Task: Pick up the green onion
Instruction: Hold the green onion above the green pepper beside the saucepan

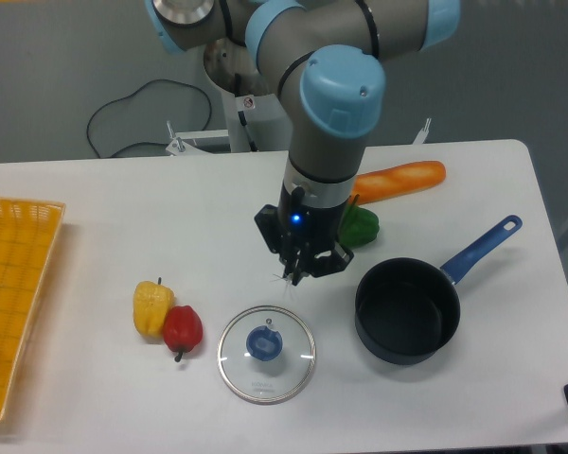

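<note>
tool [294, 276] tip shows thin strands (green onion unclear); grip state cannot be told.

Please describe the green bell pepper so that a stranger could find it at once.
Find the dark saucepan with the blue handle at the right of the table. Just behind it, in front of the long orange carrot, sits the green bell pepper. It is the only chunky green thing.

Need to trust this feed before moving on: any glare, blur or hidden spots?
Fixed camera: sharp, evenly lit, soft shadows; faint reflections on the glass lid; the claw tips are small, dark and hard to resolve; the arm hides part of the green pepper.
</note>
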You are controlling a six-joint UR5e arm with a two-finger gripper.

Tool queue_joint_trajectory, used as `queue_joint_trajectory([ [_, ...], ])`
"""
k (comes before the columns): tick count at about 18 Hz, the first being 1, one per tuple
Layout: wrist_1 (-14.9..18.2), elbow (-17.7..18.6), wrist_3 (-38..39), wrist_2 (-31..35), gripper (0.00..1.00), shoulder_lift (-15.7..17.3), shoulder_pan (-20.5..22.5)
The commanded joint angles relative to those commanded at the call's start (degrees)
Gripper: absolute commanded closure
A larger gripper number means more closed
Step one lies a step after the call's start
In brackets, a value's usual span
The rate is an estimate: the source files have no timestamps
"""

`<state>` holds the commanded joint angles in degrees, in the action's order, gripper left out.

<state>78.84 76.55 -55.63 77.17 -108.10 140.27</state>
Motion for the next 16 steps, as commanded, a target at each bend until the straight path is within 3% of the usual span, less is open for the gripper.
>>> queue_joint_trajectory([
  [16,-0.09,1.41,-0.09,0.09,0.88,0.44,-0.7],
])
